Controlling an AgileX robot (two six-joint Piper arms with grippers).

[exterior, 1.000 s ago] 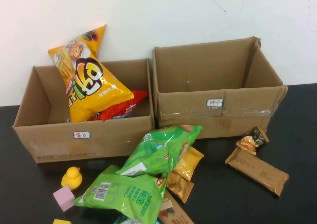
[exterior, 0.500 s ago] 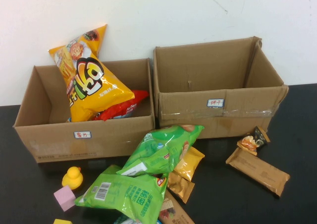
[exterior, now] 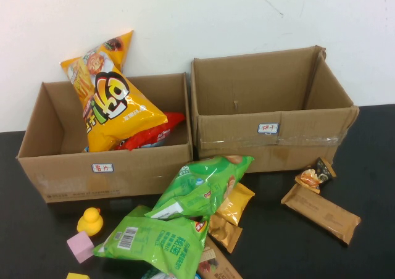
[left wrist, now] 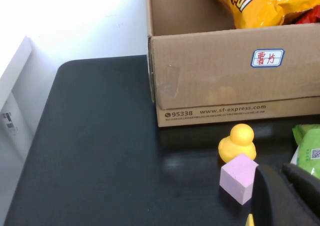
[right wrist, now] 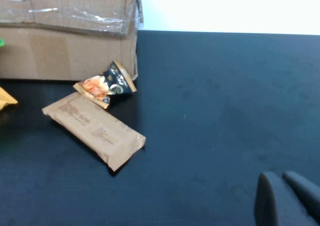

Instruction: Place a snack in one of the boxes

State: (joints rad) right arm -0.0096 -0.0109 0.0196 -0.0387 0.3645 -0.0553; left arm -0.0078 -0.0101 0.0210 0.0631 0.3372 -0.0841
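Two open cardboard boxes stand side by side at the back. The left box [exterior: 105, 174] holds a yellow chip bag [exterior: 111, 103] and a red bag [exterior: 151, 136]. The right box [exterior: 271, 143] looks empty inside. Two green bags [exterior: 203, 186] and gold packets [exterior: 234, 205] lie in front of the boxes. A brown bar [exterior: 321, 212] and a small dark packet [exterior: 315, 174] lie at the right. Neither gripper shows in the high view. My left gripper [left wrist: 277, 170] is shut and empty well above the level of a pink cube [left wrist: 239, 177]. My right gripper [right wrist: 279, 176] is shut and empty, well apart from the brown bar [right wrist: 95, 131].
A yellow toy duck [exterior: 91, 221] and the pink cube [exterior: 80, 247] sit on the black table in front of the left box. A white wall stands behind the boxes. The table's left edge shows in the left wrist view.
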